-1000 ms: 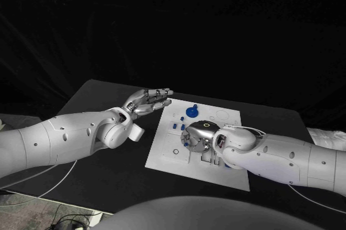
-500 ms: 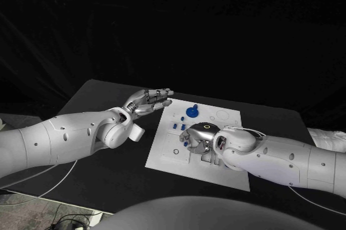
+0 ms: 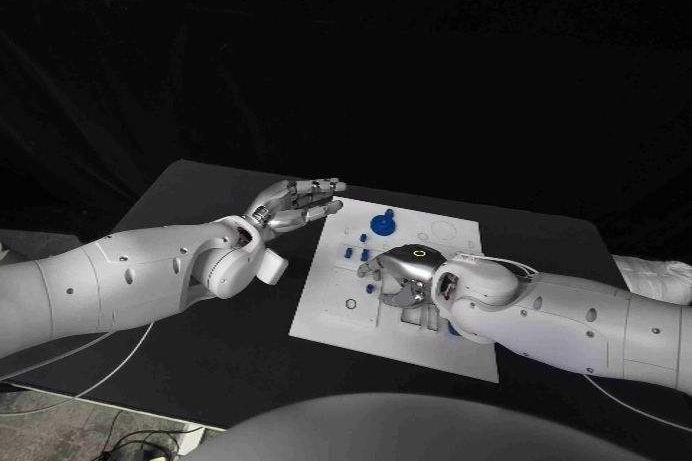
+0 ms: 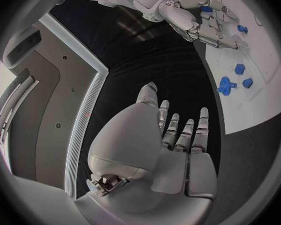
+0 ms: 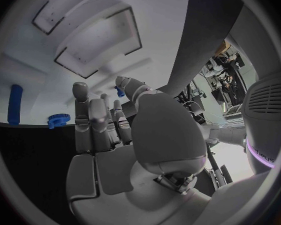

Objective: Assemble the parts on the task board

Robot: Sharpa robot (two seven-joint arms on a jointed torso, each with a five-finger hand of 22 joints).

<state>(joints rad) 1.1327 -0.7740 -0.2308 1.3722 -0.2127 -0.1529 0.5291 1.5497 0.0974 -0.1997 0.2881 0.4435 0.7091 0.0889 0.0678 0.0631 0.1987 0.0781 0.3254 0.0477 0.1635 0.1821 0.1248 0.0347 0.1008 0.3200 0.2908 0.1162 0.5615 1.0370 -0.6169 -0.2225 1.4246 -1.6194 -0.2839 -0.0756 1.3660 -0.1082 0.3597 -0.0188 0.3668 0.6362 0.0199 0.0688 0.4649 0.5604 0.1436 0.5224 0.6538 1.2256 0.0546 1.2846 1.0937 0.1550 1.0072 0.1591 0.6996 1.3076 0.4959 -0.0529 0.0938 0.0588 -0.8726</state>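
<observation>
The white task board [image 3: 325, 321] lies in the middle of the black table. My right hand [image 3: 392, 278] is down on the board's middle with its fingers curled toward the surface. In the right wrist view a small blue part [image 5: 120, 91] sits on the board just beyond the thumb tip. A blue gear [image 3: 384, 222] stands near the board's far edge, and small blue parts [image 3: 356, 252] lie just left of my right hand. My left hand [image 3: 296, 203] hovers by the board's far left corner, fingers stretched out and holding nothing.
The right wrist view shows a blue bar [image 5: 15, 104] and the blue gear [image 5: 58, 119] at the board's [image 5: 28, 80] edge, beside rectangular recesses [image 5: 97, 40]. From the left wrist, several blue parts [image 4: 239, 68] lie on the board [image 4: 265, 70]. Bare black table [image 3: 188, 196] surrounds it.
My right hand has shifted slightly to the right over the board's middle. The left hand has stayed where it was.
</observation>
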